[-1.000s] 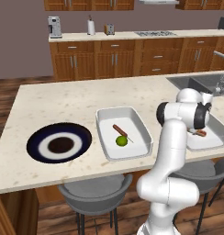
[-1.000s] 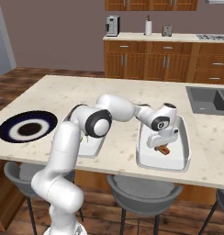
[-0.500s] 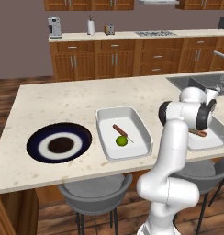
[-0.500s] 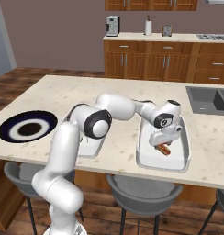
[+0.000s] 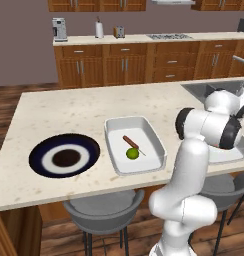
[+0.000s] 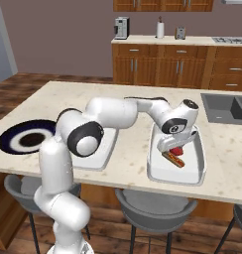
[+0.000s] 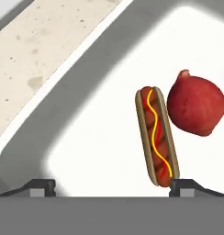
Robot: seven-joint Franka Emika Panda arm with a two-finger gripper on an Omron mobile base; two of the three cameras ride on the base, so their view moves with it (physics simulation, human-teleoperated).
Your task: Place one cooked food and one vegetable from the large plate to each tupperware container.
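Observation:
The large plate (image 5: 64, 156) (image 6: 28, 140) lies bare at the counter's left end. One tupperware container (image 5: 135, 145) holds a thin brown sausage (image 5: 130, 141) and a green round vegetable (image 5: 132, 153). The other tupperware container (image 6: 157, 173) (image 7: 95, 137) holds a hot dog (image 6: 173, 159) (image 7: 156, 136) and a red round vegetable (image 7: 195, 108) side by side. My gripper (image 6: 173, 144) (image 7: 112, 187) hovers open just above this container, fingertips (image 7: 38, 186) wide apart. The hot dog's end lies close to one fingertip, not gripped. In the left base view my arm hides most of this container.
A grey sink basin (image 6: 227, 106) is set into the counter right of the containers. Grey stools (image 5: 101, 212) stand below the counter's near edge. Wooden cabinets line the back wall. Speckled counter (image 7: 45, 46) runs beside the container rim.
The jaws have spread wide over the right container and the hot dog now lies loose on its floor. The arm has clearly moved.

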